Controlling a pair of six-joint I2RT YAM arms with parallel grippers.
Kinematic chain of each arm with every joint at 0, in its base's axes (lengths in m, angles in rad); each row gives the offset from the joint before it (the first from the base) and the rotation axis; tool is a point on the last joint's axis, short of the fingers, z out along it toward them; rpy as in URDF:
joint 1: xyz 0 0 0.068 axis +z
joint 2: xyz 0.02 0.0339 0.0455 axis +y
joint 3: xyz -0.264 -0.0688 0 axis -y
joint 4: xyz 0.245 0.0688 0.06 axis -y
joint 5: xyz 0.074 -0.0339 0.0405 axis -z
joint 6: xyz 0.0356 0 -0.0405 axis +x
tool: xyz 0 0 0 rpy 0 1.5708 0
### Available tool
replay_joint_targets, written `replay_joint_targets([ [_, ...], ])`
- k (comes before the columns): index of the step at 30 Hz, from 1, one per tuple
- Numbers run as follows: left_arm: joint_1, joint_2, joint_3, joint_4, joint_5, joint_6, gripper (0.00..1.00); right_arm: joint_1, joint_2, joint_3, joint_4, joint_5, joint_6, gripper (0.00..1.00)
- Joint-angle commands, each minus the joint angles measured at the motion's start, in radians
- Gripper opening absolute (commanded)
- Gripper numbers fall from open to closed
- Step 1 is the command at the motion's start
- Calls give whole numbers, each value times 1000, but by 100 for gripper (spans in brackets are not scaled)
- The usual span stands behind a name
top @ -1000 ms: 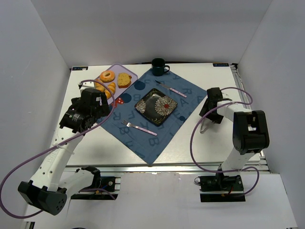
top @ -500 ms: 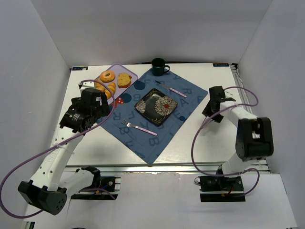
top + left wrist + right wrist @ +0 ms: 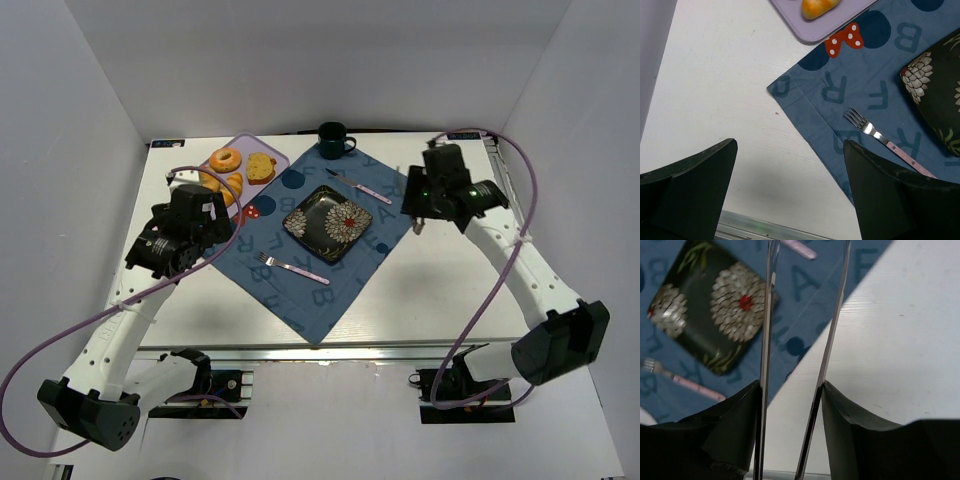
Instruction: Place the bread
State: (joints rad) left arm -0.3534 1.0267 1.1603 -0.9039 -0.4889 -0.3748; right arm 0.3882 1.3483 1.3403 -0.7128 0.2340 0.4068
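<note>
The bread, a golden-orange croissant (image 3: pixel 234 187), lies on the lilac tray (image 3: pixel 243 146) at the back left; its end shows in the left wrist view (image 3: pixel 820 6). The dark flowered plate (image 3: pixel 328 222) sits bare on the blue mat and also shows in the right wrist view (image 3: pixel 715 315). My left gripper (image 3: pixel 180 255) is open and empty above the white table, left of the mat's corner (image 3: pixel 790 185). My right gripper (image 3: pixel 413 215) is shut on thin metal tongs (image 3: pixel 767 315), over the mat's right edge, right of the plate.
A doughnut (image 3: pixel 226 159) and a toast slice (image 3: pixel 261 166) share the tray. A fork (image 3: pixel 290 266) lies on the mat (image 3: pixel 320 295) near the plate, a knife (image 3: pixel 362 187) behind it. A dark mug (image 3: pixel 333 139) stands at the back. White walls surround the table.
My right arm has swung from the table right of the mat up and left to the mat's right edge, carrying the tongs. The left arm has not moved.
</note>
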Motion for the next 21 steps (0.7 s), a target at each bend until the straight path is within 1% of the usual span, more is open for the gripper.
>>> replay_joint_targets([
  [1, -9, -17, 10, 17, 6, -16, 98, 110, 70, 170, -94, -55, -75, 55],
  [2, -10, -17, 22, 14, 4, -18, 98, 165, 93, 212, -103, -55, -79, 55],
  [3, -9, -13, 32, 10, 1, -19, 98, 190, 144, 294, -109, -55, -82, 55],
  [5, -12, -7, 61, -12, -28, -22, 98, 253, 198, 374, -111, -59, -82, 55],
  [6, -12, 1, 111, -26, -45, -26, 98, 270, 253, 408, -102, -67, -80, 55],
  [8, -10, 39, 188, -73, -94, -42, 98, 314, 313, 506, -71, -97, -88, 55],
  [9, -10, 53, 270, -85, -102, -47, 98, 327, 374, 538, -59, -105, -92, 55],
  [11, -12, 101, 352, -124, -112, -62, 98, 362, 434, 626, -33, -130, -121, 55],
  [12, -10, 119, 430, -141, -123, -68, 98, 370, 495, 652, -7, -134, -129, 55],
  [15, -10, 174, 551, -205, -134, -82, 98, 385, 621, 762, 25, -166, -145, 55],
  [18, -9, 217, 643, -271, -152, -88, 98, 394, 730, 870, 71, -206, -145, 54],
  [21, -10, 227, 662, -294, -155, -88, 98, 402, 807, 922, 120, -225, -114, 54],
])
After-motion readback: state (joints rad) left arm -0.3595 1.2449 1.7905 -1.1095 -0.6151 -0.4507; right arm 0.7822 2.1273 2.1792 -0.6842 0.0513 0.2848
